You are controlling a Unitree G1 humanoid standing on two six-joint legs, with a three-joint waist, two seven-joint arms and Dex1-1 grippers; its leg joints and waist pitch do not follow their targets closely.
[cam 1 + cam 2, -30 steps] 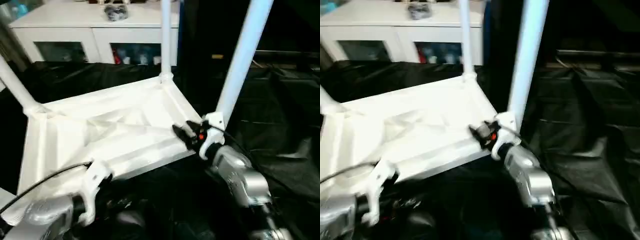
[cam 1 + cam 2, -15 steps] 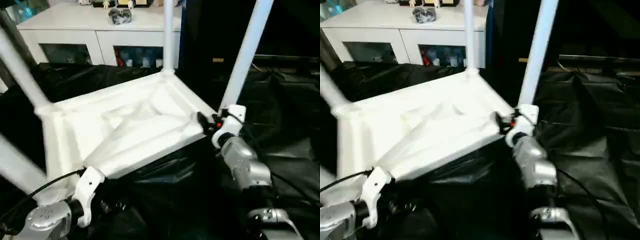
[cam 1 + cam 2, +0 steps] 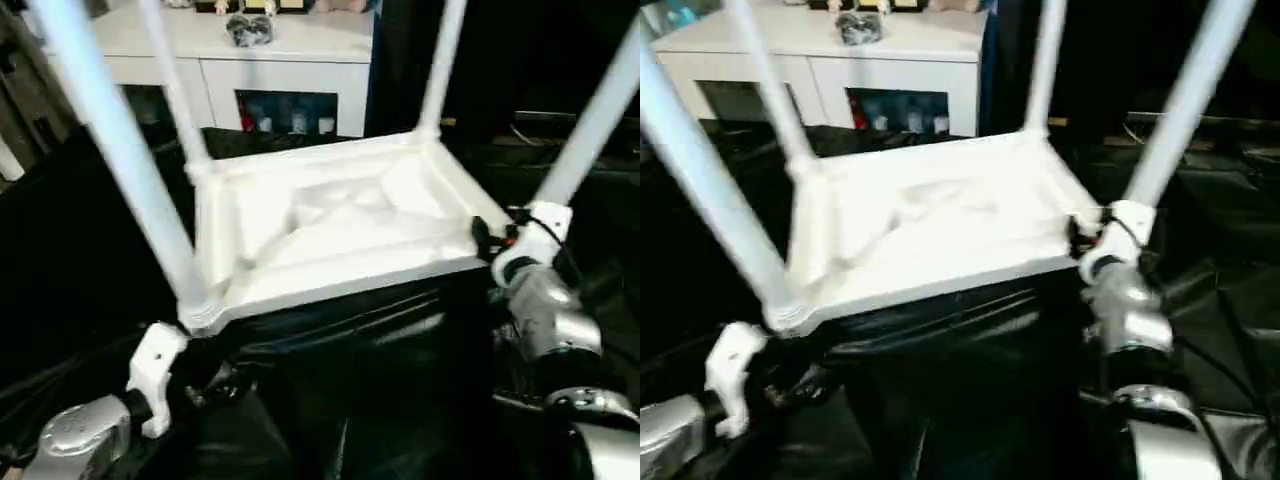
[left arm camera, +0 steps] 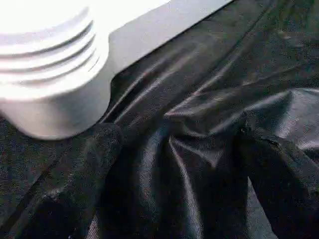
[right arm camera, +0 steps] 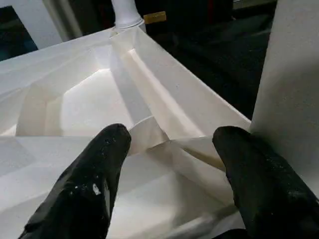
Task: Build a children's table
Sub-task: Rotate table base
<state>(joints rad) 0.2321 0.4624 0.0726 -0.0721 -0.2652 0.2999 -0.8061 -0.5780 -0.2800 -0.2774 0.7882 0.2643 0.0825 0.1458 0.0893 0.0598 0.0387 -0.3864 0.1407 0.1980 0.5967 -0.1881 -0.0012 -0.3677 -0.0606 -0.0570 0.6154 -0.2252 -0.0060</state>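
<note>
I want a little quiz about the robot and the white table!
1. True or false: the tabletop lies upside down with its ribbed underside facing up.
2. How many legs stand in its corner sockets? A) two B) three C) four
3. Fill in: the right gripper is ____ over the tabletop's rim, beside a leg.

Key: 1 true. 2 C. 3 open. The left gripper is open too, over the black cloth, beside a corner socket.

The tabletop [image 3: 340, 225] is plain white, its ribbed underside facing up, with four white legs [image 3: 110, 140]. Black glossy cloth [image 3: 380, 400] lies beneath. The far cabinet [image 3: 290, 60] is white. Both forearms [image 3: 545, 320] are silver, with black fingers [image 5: 94, 179].
</note>
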